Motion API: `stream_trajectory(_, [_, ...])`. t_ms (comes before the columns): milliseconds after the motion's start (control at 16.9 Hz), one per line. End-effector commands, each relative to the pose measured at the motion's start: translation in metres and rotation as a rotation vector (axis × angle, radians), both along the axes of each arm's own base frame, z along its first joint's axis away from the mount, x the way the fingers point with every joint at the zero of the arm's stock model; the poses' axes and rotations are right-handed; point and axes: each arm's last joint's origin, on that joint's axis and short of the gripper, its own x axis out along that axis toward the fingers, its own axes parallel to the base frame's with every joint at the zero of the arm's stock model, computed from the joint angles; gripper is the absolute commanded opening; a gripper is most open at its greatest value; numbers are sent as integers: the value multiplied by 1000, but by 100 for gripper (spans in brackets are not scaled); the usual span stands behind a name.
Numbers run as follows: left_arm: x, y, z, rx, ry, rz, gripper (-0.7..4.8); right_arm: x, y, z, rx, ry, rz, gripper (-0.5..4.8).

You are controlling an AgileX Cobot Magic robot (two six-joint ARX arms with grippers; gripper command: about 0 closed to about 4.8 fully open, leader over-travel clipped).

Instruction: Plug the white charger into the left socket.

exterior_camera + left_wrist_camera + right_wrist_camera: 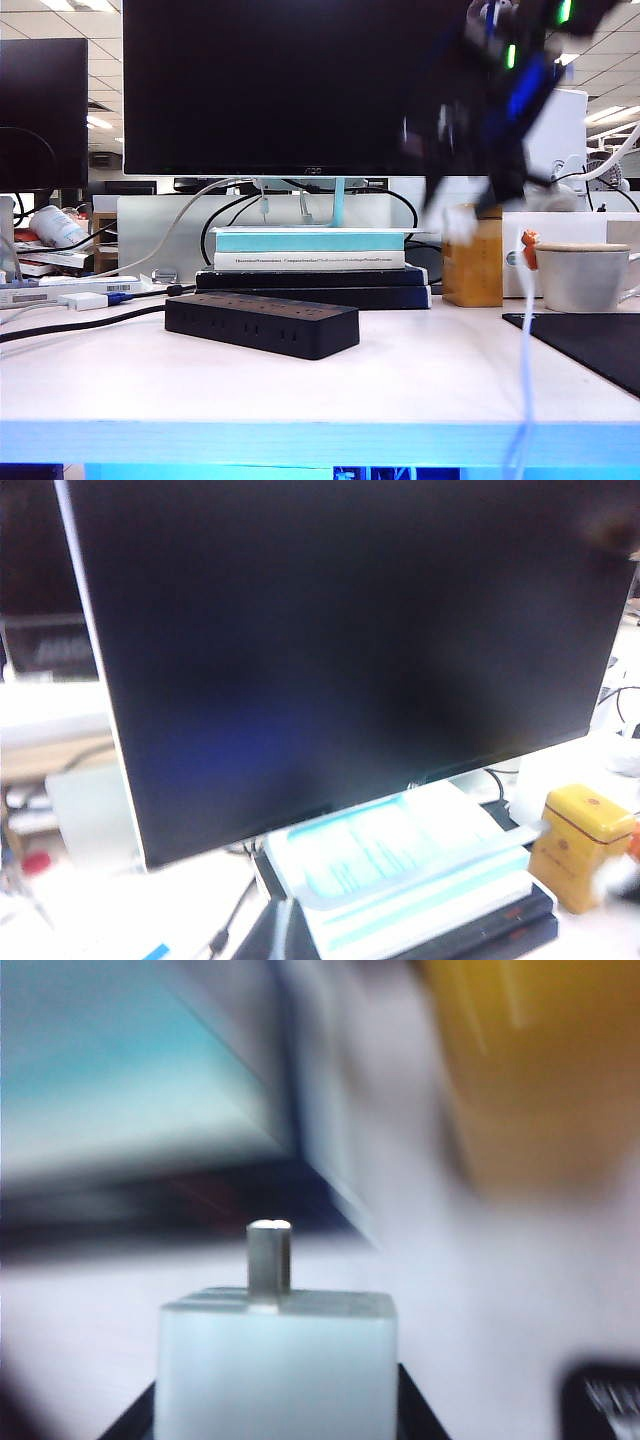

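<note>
The white charger [275, 1360] fills the near part of the right wrist view, one metal prong pointing away, with black fingers [418, 1405] against both its sides. My right gripper [275, 1415] is shut on it. In the exterior view that arm is a dark blur at the upper right, holding the charger [460, 224] above the table in front of a yellow box, and its thin white cable [525, 350] hangs over the front edge. The black power strip [262, 322] lies low at centre left, and the left socket [203, 301] is bare. My left gripper's shut fingertips show at the bottom edge of the left wrist view.
A large dark monitor [290, 85] stands on stacked books [310, 262] behind the strip. To the right are a yellow box [473, 262], a white cup [583, 275] and a black mat [590, 345]. A flat white gadget with a blue connector [88, 299] lies far left.
</note>
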Motion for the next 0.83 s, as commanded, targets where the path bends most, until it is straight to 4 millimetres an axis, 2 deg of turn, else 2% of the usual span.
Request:
stream_trajectory(59, [-2,-2,7,60,-91,-52,-5,-6,4,56,194,-112,147,116])
stream_trajectory(178, [0,-10,9,188,-199,-181,-5,-10,7,84,377,-113,204,116])
stream_trajectory(296, [0,-25,10,347,-346,-313,-5,-11,11,105,624,-29,227,116])
stream_trajectory(474, [6,-59,0,546,-505,-455,-5,-14,19,131,951,84,448,116])
stream_trajectory(651, [10,-83,-6,675,-621,-483,-5,-15,21,144,1135,264,423,116])
stream_trajectory(770, [11,-90,-5,773,-722,-434,-5,-16,23,147,1196,336,396,116])
stream_trajectory(829, [11,-93,-2,807,-799,-409,-5,-18,24,152,1206,314,436,116])
